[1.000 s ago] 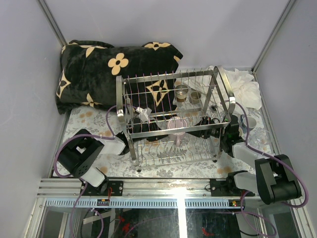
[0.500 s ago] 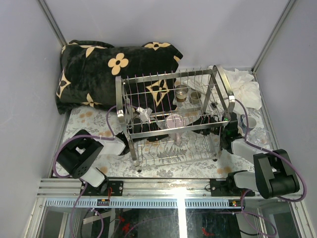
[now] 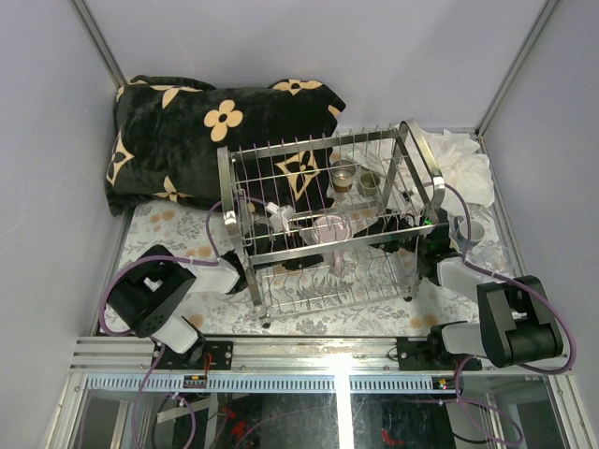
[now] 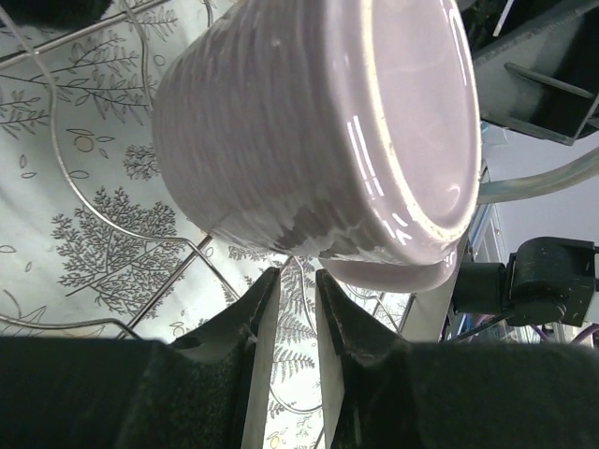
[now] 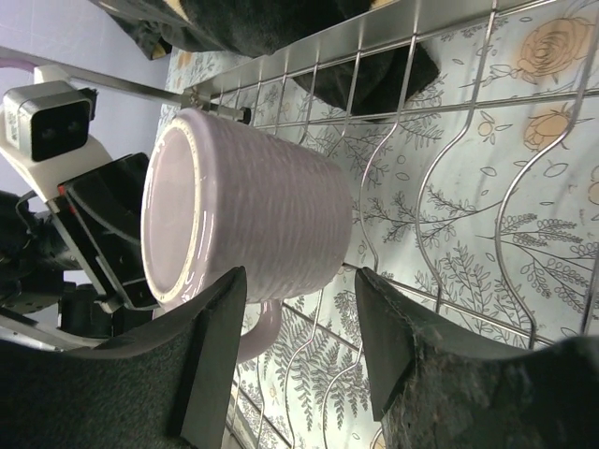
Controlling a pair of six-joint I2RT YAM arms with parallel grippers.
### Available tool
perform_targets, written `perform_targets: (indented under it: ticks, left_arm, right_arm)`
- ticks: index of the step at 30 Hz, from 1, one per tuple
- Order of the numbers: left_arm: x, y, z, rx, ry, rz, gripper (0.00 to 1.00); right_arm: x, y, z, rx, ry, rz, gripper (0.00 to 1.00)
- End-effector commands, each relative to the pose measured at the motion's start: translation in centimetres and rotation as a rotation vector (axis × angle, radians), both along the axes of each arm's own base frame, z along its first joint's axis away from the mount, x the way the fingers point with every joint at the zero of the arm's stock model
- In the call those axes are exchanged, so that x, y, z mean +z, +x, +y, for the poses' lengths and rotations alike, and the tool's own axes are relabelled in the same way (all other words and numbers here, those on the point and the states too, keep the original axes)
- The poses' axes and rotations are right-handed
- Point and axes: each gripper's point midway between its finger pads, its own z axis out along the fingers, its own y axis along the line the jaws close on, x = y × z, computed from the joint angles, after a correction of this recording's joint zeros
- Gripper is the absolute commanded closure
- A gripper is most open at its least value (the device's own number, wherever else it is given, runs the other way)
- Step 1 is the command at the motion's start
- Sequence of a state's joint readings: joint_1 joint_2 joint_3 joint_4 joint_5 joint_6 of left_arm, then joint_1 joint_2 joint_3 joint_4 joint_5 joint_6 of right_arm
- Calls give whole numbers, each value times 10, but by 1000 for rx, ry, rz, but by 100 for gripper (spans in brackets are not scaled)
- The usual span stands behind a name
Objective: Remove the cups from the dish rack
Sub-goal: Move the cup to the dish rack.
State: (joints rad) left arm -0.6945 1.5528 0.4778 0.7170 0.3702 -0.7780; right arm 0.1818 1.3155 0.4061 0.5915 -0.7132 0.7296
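Observation:
A pink-mauve ribbed mug (image 3: 329,228) sits in the lower tier of the chrome wire dish rack (image 3: 281,147). My left gripper (image 3: 298,227) reaches in from the left. In the left wrist view its fingers (image 4: 264,309) stand almost together with nothing between them, their tips just under the mug (image 4: 309,122). My right gripper (image 3: 376,234) comes in from the right. It is open (image 5: 295,318), its fingers on either side of the mug's (image 5: 253,220) lower wall, with the handle (image 5: 262,329) between them. Two small cups (image 3: 343,173) stand behind the rack.
A black blanket with cream flowers (image 3: 206,126) fills the back left. White cloth (image 3: 463,159) lies at the back right, and a bluish cup (image 3: 473,230) stands by the right arm. The rack's wires (image 5: 421,103) surround both grippers, over a floral mat (image 3: 159,220).
My right arm has pushed further in toward the mug. The rack's right end has swung slightly back and left. The mug sits a little higher in the view.

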Motion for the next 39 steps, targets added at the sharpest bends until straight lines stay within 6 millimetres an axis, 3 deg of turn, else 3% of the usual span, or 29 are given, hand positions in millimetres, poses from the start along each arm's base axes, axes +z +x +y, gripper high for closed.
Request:
perform_targets:
  ticks: [1, 14, 25, 39]
  left_arm:
    - [38, -1, -32, -99, -63, -128, 80]
    - [46, 13, -42, -86, -49, -148, 78]
    - [46, 20, -54, -111, -59, -142, 78]
    - [48, 31, -68, -125, -70, -137, 78]
  right_arm:
    - [16, -2, 8, 24, -11, -83, 43]
    - [15, -20, 7, 35, 4, -86, 43]
    - [9, -19, 7, 39, 3, -75, 43]
    - [21, -26, 12, 94, 35, -130, 45]
